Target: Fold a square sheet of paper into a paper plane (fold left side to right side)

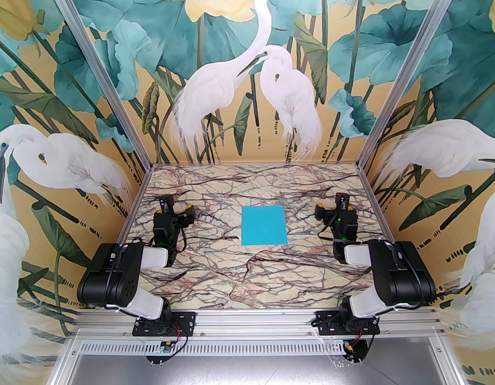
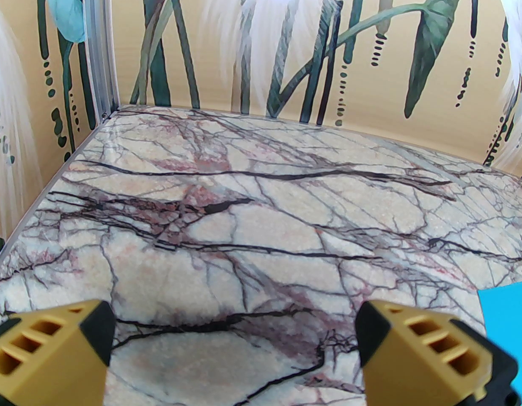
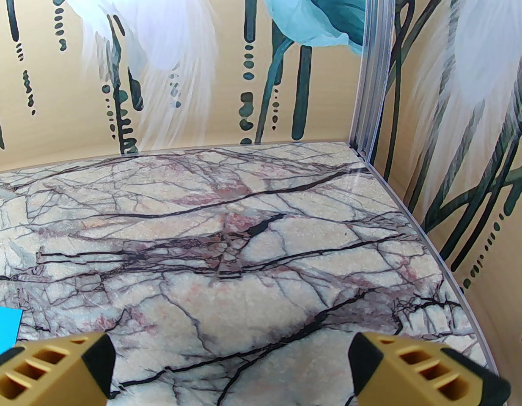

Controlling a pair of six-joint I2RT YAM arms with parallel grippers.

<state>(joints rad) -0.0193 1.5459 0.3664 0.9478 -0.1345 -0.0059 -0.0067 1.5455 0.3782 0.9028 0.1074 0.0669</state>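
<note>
The sheet of paper [image 1: 264, 225] lay flat in the middle of the table [image 1: 271, 283], probably so both arms could reach it. The left gripper [image 2: 235, 336] and right gripper [image 3: 231, 353] flanked it, fingers spread and empty.

Robot lab booth: aluminium frame [image 1: 251, 319], mural walls [image 1: 231, 74].

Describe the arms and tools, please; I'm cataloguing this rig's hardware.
The left arm and right arm share glossy black joint housings, white links and black base plates with red-and-black wires. Small green lights dot them. The left tool and right tool have mustard-yellow slotted fingers with black inner pads.
</note>
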